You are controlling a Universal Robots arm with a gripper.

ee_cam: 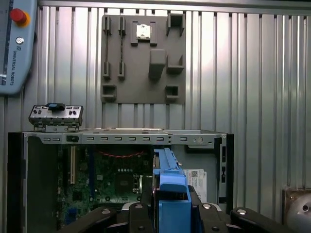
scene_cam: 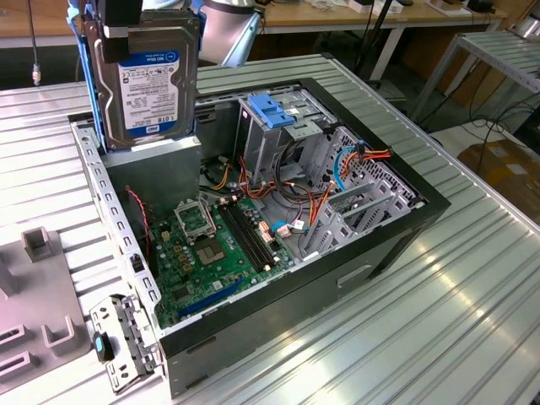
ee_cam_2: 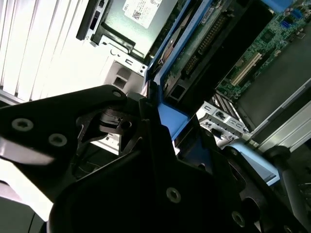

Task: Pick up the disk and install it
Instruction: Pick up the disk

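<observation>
End effector: the black end effector point(scene_cam: 118, 12) is clamped on the upper end of the disk point(scene_cam: 148, 80). In the first wrist view its fingers point(ee_cam: 143, 221) press in from both sides.
Disk: it hangs upright in the air with the white-and-blue label turned toward the exterior camera. The blue carrier rails point(ee_cam_2: 170, 116) run along its long edges.
Disk underside: in the second wrist view the circuit-board face and its connector point toward the open case.
Disk position: it is over the case corner at the exterior view's left, directly above the grey power-supply box point(scene_cam: 156, 173). Whether the two touch cannot be told.
Computer case: the black computer case point(scene_cam: 405, 211) lies on its side with the cover off.
Motherboard: the green motherboard point(scene_cam: 211, 253) lies flat on the case floor.
Drive cage: the metal drive cage point(scene_cam: 270, 143) stands in the middle of the case, with a blue latch point(scene_cam: 274, 110) on top.
Cables: orange, red and blue cables point(scene_cam: 363, 156) run beside the cage.
Desk: the ribbed metal desk point(scene_cam: 439, 337) carries the case.
Fixture plate: a grey fixture plate point(ee_cam: 141, 58) with raised blocks lies on the desk beside the case.
Bracket: a small metal bracket point(scene_cam: 118, 342) with a blue tab sits just outside the case wall.
Pendant: a teach pendant point(ee_cam: 14, 43) with a red button lies near the fixture plate.
</observation>
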